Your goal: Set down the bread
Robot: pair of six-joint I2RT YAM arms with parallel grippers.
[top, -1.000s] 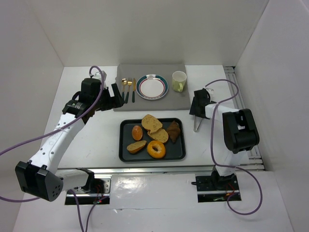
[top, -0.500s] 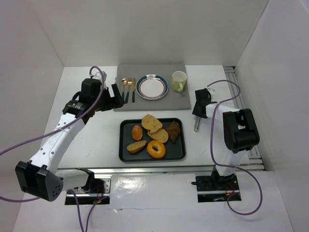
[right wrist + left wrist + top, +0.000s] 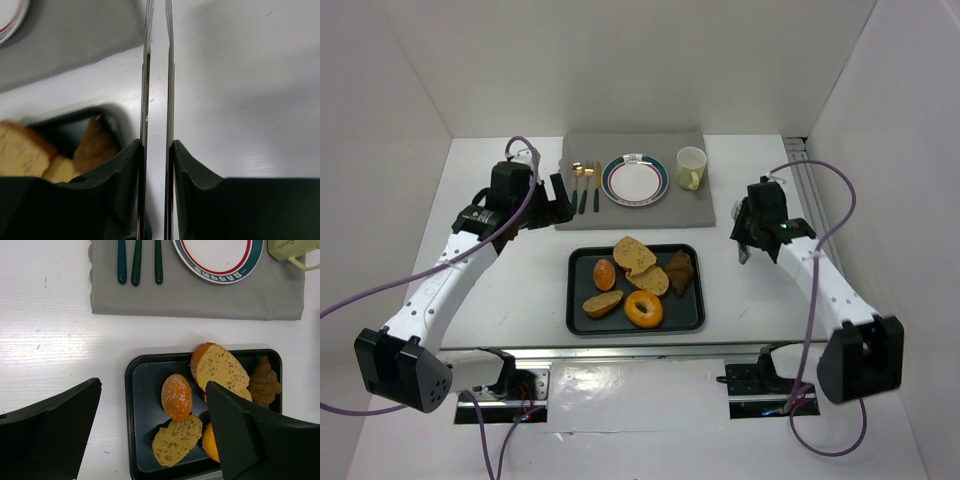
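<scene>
Several breads lie on a black tray (image 3: 572, 300): a big slice (image 3: 633, 253), a seeded bun (image 3: 604, 273), a small slice (image 3: 603, 303), a bagel (image 3: 643, 309) and a croissant (image 3: 680, 270). The left wrist view shows the bun (image 3: 176, 396) and big slice (image 3: 220, 367) too. My right gripper (image 3: 752, 232) is shut on metal tongs (image 3: 146, 75) right of the tray; their two blades run between its fingers (image 3: 156, 147) past the croissant (image 3: 97, 145). My left gripper (image 3: 560, 200) hovers open and empty at the mat's left edge, jaws wide (image 3: 152, 390).
A grey mat (image 3: 690, 205) behind the tray carries a red-and-green rimmed plate (image 3: 635, 180), a pale green cup (image 3: 691, 167) and cutlery (image 3: 585, 185). White walls enclose the table on three sides. A rail (image 3: 810, 180) runs along the right edge.
My right gripper has shut on the tongs and raised them off the table, and the right arm has swung its elbow out to the right. The left arm has barely moved.
</scene>
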